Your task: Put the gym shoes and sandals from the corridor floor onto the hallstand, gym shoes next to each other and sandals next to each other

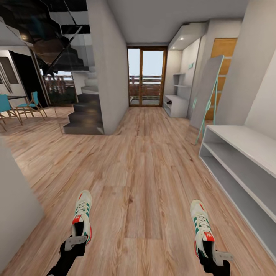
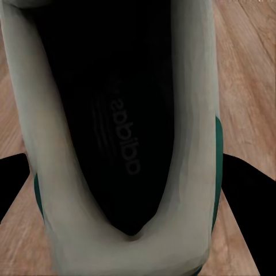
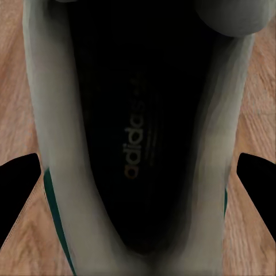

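Head view showed the left pincer clamped on the heel of the left gym shoe and the right pincer clamped on the right gym shoe, both shoes held above the corridor floor, toes forward. A white two-tier rack stood at the right.

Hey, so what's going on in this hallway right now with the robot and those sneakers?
The robot holds one gym shoe in each arm over the wood floor. The left end effector grips the left gym shoe at its heel, and the right end effector grips the right gym shoe the same way. The hallstand stands far down the corridor, and a plain white bench sits close on the right.
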Robot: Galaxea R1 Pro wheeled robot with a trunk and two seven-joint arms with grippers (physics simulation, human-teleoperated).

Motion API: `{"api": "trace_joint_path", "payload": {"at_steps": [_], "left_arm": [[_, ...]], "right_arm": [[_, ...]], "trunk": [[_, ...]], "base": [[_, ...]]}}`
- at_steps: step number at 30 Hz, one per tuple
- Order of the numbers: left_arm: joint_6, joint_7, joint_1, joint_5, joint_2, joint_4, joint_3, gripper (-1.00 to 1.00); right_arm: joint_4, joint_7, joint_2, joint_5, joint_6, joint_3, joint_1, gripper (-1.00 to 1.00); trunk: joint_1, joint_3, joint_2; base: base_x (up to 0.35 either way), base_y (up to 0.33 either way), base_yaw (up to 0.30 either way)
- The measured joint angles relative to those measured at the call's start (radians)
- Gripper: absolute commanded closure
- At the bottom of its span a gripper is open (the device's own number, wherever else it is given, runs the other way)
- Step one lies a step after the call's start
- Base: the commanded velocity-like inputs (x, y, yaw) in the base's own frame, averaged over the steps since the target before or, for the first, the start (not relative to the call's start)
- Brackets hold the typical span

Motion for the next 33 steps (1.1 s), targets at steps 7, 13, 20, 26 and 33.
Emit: {"api": "trace_joint_path", "payload": {"at_steps": [7, 13, 20, 26, 33], "left_arm": [[0.000, 0.000, 0.000, 0.000, 0.000, 0.000, 0.001, 1.00], [0.000, 0.000, 0.000, 0.000, 0.000, 0.000, 0.000, 1.00], [0.000, 0.000, 0.000, 0.000, 0.000, 0.000, 0.000, 1.00], [0.000, 0.000, 0.000, 0.000, 0.000, 0.000, 0.000, 1.00], [0.000, 0.000, 0.000, 0.000, 0.000, 0.000, 0.001, 1.00]], "right_arm": [[0.000, 0.000, 0.000, 0.000, 0.000, 0.000, 0.000, 1.00], [0.000, 0.000, 0.000, 0.000, 0.000, 0.000, 0.000, 1.00], [0.000, 0.000, 0.000, 0.000, 0.000, 0.000, 0.000, 1.00], [0.000, 0.000, 0.000, 0.000, 0.000, 0.000, 0.000, 1.00], [0.000, 0.000, 0.000, 0.000, 0.000, 0.000, 0.000, 1.00]], "trunk": [[0.000, 0.000, 0.000], [0.000, 0.000, 0.000], [0.000, 0.000, 0.000], [0.000, 0.000, 0.000], [0.000, 0.000, 0.000]], "base": [[0.339, 0.000, 0.000], [0.338, 0.000, 0.000], [0.339, 0.000, 0.000], [0.339, 0.000, 0.000], [0.339, 0.000, 0.000]]}}
